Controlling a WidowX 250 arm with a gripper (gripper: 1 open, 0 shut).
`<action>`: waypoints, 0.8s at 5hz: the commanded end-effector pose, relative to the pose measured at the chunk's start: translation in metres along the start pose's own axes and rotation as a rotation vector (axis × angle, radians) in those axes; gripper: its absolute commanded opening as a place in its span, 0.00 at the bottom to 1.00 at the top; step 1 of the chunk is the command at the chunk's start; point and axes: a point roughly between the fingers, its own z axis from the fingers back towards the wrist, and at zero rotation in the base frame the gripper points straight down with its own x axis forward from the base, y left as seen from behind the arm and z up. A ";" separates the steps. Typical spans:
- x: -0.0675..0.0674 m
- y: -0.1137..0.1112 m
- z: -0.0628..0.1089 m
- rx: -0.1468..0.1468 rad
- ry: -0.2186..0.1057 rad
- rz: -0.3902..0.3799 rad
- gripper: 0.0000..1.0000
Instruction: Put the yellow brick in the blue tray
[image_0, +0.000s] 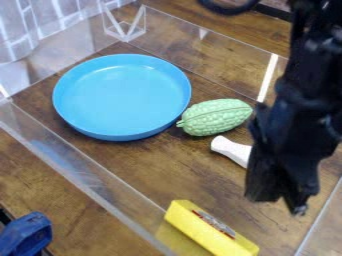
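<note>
Camera view: we see small flat yellow brick with red label (207, 226) on wooden table near front edge, well apart from round shallow blue plastic tray (120, 95), which holds nothing; black gripper (283, 195) right of brick, jaws together, holding nothing; we judge grasp, carry, placing all left.

The counter (160, 165) looks like dark wood with visible grain and a light sheen. The tray (120, 95) is smooth, glossy blue plastic. The brick (207, 228) has a smooth yellow surface. The gourd (214, 116) is green with a bumpy, matt skin. The clear wall (80, 185) looks like shiny transparent plastic.
</note>
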 end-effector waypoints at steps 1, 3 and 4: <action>-0.005 0.002 0.026 0.037 -0.087 -0.043 1.00; -0.022 0.012 0.018 0.030 -0.078 -0.135 1.00; -0.027 0.017 0.015 0.023 -0.071 -0.191 1.00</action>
